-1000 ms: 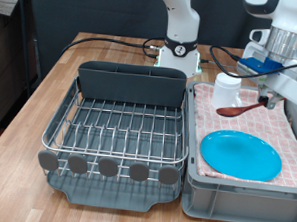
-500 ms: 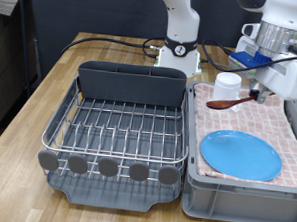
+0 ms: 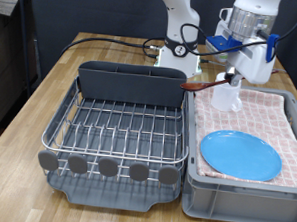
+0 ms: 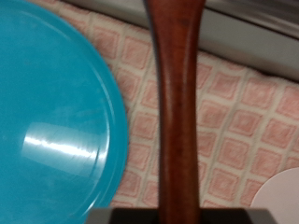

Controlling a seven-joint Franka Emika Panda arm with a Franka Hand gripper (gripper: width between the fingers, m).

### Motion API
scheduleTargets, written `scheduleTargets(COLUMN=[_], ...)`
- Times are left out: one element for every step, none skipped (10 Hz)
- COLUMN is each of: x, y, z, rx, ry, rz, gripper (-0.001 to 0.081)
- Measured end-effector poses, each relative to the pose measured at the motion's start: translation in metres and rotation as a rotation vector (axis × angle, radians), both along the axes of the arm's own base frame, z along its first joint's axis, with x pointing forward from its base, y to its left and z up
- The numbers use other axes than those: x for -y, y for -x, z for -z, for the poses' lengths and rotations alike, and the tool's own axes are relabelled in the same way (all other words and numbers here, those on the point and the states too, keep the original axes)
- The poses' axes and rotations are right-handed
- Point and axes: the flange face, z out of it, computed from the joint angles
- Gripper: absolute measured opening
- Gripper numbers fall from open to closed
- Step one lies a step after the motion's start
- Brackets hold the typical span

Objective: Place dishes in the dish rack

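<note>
My gripper (image 3: 233,75) is shut on the reddish-brown wooden spoon (image 3: 202,85) and holds it in the air, roughly level. The spoon's bowl end points to the exterior view's left and hangs over the gap between the dish rack (image 3: 118,124) and the tub. In the wrist view the spoon handle (image 4: 177,103) runs down the picture's middle. The white cup (image 3: 225,96) stands in the tub right behind the spoon, partly hidden by it. The blue plate (image 3: 240,154) lies flat on the pink checked cloth; it also shows as the blue plate (image 4: 56,112) in the wrist view. The rack's wires hold no dishes.
A grey tub (image 3: 234,201) lined with pink checked cloth (image 3: 274,113) stands at the exterior view's right of the rack. The rack's grey utensil trough (image 3: 130,82) is at its far end. The robot base (image 3: 178,55) and cables lie behind on the wooden table (image 3: 33,110).
The gripper has moved the spoon, already held in the air, a little up and to the exterior view's left. Plate and cup have stayed put.
</note>
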Motion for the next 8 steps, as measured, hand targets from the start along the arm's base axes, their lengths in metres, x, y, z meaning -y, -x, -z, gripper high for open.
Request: scheduleTargets(x=[0.011,0.022,0.032,0.042,0.052,0.057,0.057,0.060], y=[0.007,0.014,0.021,0.029,0.036,0.046,0.046,0.046], z=[-0.002,-0.003,-0.004,-0.006,-0.008,-0.011,-0.010,-0.009], rx=[-0.003,-0.004,-0.012,-0.018,-0.009,0.015,0.009,0.000], ry=[-0.003,0.001,0.010,0.015,0.003,-0.021,-0.017,-0.020], rz=[-0.004,-0.021,-0.035,-0.039,-0.034,-0.038,-0.038,0.002], gripper=[0.0086,0.0086,0.0086,0.0086,0.0086,0.0086,0.0086,0.0086])
